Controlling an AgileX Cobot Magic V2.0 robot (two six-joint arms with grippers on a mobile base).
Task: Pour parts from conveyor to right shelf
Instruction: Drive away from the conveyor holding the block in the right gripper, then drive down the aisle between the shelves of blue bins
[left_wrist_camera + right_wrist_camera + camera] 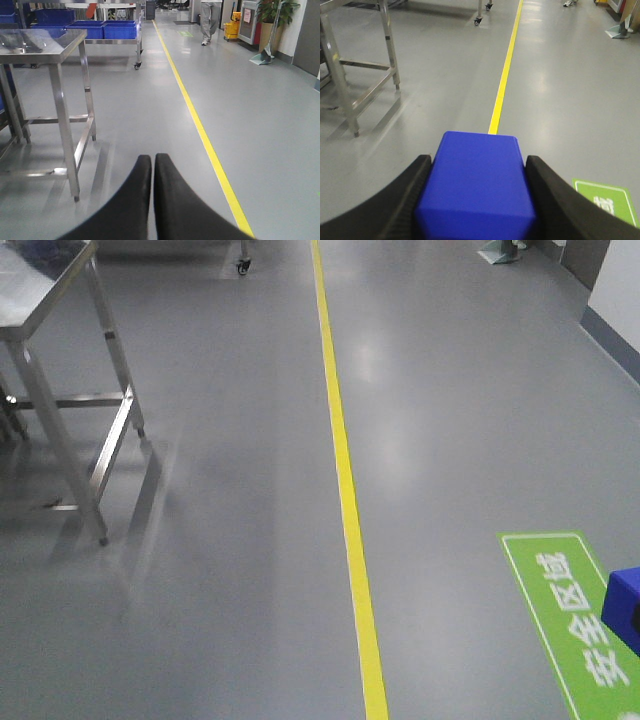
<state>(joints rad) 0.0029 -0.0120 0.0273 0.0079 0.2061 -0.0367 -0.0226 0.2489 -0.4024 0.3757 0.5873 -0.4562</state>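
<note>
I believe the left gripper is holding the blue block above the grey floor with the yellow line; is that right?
Not quite: the right gripper holds the blue block, as the right wrist view shows; the left gripper is shut and empty. The rest stands.

Standing here, I see only a corner of the bright-blue plastic block (622,610) in the front view; the right edge cuts off the rest. The shiny stainless-steel table (45,295) runs off the left and top edges. The green floor sign with white characters (560,600) is clipped at the bottom. The left wrist view crops a person in pale trousers (209,20) above the waist. In the right wrist view, black fingers (555,200) hide the block's sides.
</note>
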